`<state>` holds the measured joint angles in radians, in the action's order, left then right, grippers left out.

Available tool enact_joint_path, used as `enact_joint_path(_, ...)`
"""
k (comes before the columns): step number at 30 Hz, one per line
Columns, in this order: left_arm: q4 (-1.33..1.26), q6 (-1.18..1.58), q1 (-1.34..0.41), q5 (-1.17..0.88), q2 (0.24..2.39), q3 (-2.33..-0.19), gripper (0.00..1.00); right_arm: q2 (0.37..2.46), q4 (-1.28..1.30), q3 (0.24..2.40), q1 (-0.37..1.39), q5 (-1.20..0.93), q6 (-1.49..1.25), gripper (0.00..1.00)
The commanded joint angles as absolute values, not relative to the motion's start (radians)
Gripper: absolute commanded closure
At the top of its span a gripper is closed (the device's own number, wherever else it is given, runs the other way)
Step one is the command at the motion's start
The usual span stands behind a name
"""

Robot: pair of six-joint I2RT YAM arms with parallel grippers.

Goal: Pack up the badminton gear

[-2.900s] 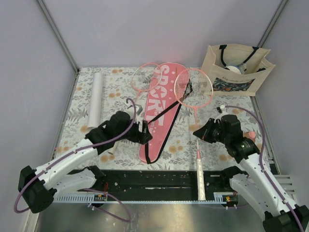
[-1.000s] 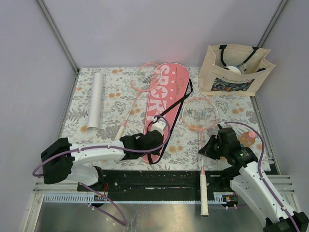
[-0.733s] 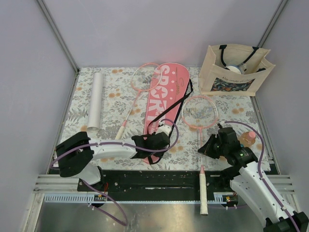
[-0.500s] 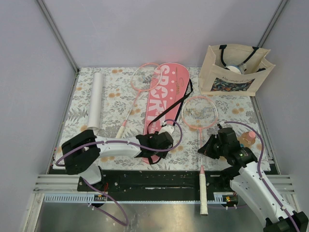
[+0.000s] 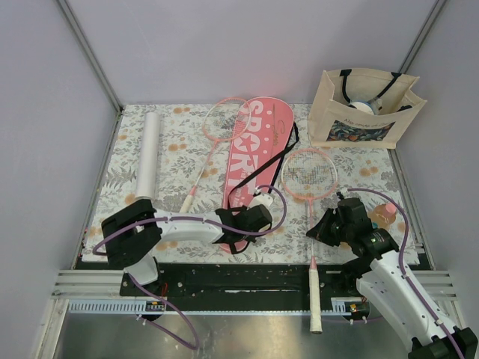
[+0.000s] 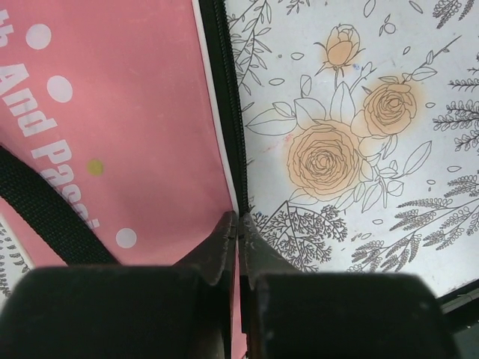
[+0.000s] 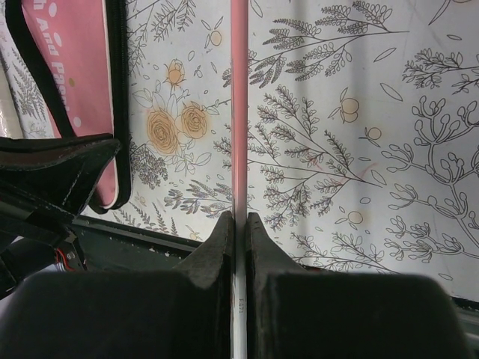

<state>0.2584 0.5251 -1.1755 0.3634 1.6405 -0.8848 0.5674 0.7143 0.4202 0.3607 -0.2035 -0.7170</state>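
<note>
The long pink racket cover point(image 5: 258, 146) lettered "SPORT" lies mid-table, its black strap point(image 5: 263, 169) draped across it. My left gripper point(image 5: 241, 226) sits at its near end, shut on the cover's point(image 6: 112, 112) zipper edge point(image 6: 229, 120). My right gripper point(image 5: 320, 230) is shut on the pink shaft point(image 7: 239, 105) of one racket point(image 5: 309, 173), whose white handle point(image 5: 316, 299) hangs over the near rail. The other racket point(image 5: 223, 121) lies left of the cover, partly over it. A white tube point(image 5: 147, 153) rests at the far left.
A beige tote bag point(image 5: 364, 111) with black straps stands at the back right corner. A small peach bottle point(image 5: 385, 213) is close behind my right wrist. Grey walls enclose the flowered mat point(image 5: 179, 149) on three sides, and a black rail point(image 5: 239, 275) runs along the near edge.
My left gripper slid right along the cover's near end, came down and shut on the zipper edge. The right gripper and its racket have moved down and a little sideways.
</note>
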Motion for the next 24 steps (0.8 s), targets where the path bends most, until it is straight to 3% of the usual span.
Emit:
enact_joint_path(1,0.273,0.537,-1.178,0.384,1.582,-0.887,1.00,0.552,0.661,0.422,0.368,-0.225,-0.723,1.00)
enact_joint_path(17,0.267,0.584,-1.178,0.305,1.394,-0.856,1.00,0.551,0.647,0.410,0.370,-0.261,-0.741,1.00)
enact_joint_path(24,0.235,0.583,-1.178,0.270,1.376,-0.836,1.00,0.552,0.494,0.374,0.385,-0.347,-0.758,1.00)
